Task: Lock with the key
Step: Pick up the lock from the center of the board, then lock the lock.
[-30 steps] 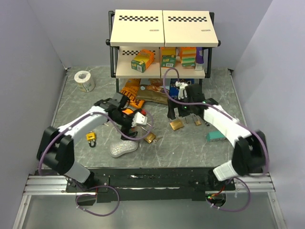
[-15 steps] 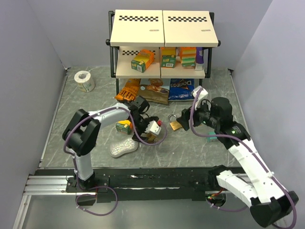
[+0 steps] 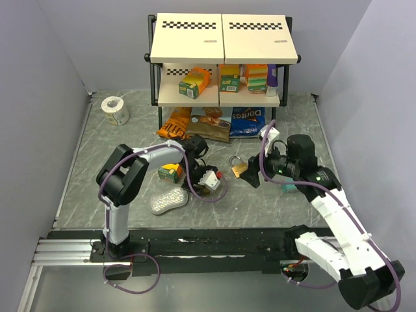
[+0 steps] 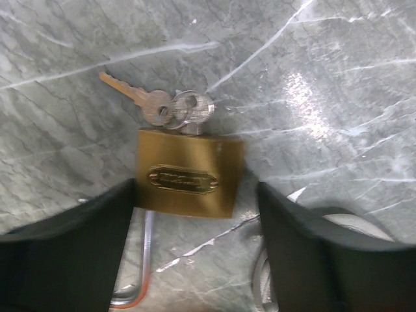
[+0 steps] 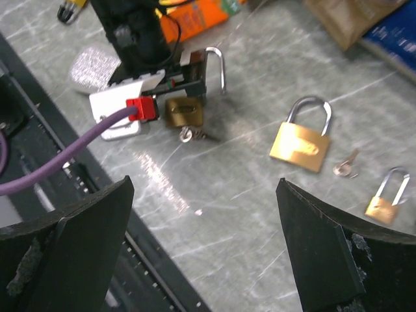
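Observation:
A small brass padlock (image 4: pixel 188 179) lies on the grey marble table, a bunch of keys (image 4: pixel 170 110) at its keyhole end and its silver shackle (image 4: pixel 146 260) swung open. My left gripper (image 4: pixel 195 260) is open and straddles the lock's body without clamping it. It also shows in the top view (image 3: pixel 203 178). The right wrist view shows the same padlock (image 5: pixel 184 112) under the left fingers. My right gripper (image 5: pixel 201 260) is open and empty above the table. It shows in the top view (image 3: pixel 255 175), near a larger brass padlock (image 3: pixel 238 168).
A larger padlock (image 5: pixel 300 146), a loose key (image 5: pixel 344 168) and a small padlock (image 5: pixel 383 201) lie to the right. An orange box (image 3: pixel 170 172), a silver packet (image 3: pixel 168 203), a teal item (image 3: pixel 292 188), snack bags (image 3: pixel 247 120), a tape roll (image 3: pixel 116 109) and a shelf rack (image 3: pixel 221 65) stand around.
My left gripper has moved right and toward the near edge, over the small padlock with the keys. My right arm has risen, its gripper still near the larger padlock.

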You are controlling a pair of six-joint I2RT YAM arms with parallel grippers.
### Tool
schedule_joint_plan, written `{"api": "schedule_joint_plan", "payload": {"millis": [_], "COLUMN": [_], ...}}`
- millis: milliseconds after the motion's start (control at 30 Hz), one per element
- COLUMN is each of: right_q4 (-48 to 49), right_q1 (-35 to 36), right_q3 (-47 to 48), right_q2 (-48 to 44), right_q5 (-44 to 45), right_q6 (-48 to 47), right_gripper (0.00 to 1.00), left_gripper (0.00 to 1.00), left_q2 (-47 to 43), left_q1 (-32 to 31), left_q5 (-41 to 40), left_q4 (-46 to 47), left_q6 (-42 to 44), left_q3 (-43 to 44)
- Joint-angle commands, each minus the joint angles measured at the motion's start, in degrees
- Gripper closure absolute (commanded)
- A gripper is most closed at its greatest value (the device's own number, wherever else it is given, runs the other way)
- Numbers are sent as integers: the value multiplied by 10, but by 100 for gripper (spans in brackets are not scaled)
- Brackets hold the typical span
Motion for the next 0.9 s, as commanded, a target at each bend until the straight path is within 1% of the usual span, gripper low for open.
{"api": "schedule_joint_plan", "payload": {"millis": [0,33,67,100,133,200,233,267,300,333,400,467,500,600,733,867], "right_q4": [-31,-35,-39,-47,-50,-61,-65,-68,-75,-77,-77,-78,-79,-72,-37,8], "right_q1": [-21,-31,-39,-46,-60,-76,-96,-107,-118,-138,-149,-156,-156,-154,-145,-120], "right_q3": [36,38,43,45,45,45,45,38,34,25,18,17,18,22,18,18], "right_q2": [24,29,35,45,50,67,73,86,91,97,116,137,142,164,179,184], "right_q5": [-56,-59,-71,-77,-81,-106,-113,-126,-153,-165,-184,-203,-232,-279,-308,-331], "right_q6": [7,11,18,21,33,36,44,44,43,43,49,45,42,25,63,94], "right_gripper": [1,1,1,1,1,1,1,1,1,1,1,1,1,2,4,5], "left_gripper": [30,33,40,43,51,60,70,74,79,90,99,99,99,99,99,99], "left_q2": [29,30,32,31,25,19,10,3,-4,-18,-36,-69,-81,-132,-207,-259], "left_q1": [-7,-7,-7,-7,-7,-7,-8,-8,-8,-8,-8,-10,-11,-21,-40,-66], "left_q5": [-2,-3,-1,1,10,23,38,45,53,62,71,76,75,61,34,12], "left_q4": [-21,-18,-17,-14,-3,6,17,24,34,42,64,85,94,130,179,218], "left_q6": [37,32,29,26,14,-15,-29,-45,-79,-94,-127,-142,-155,-168,-188,-212], "left_q3": [17,17,18,19,20,28,32,40,44,46,45,37,32,11,-19,-37]}}
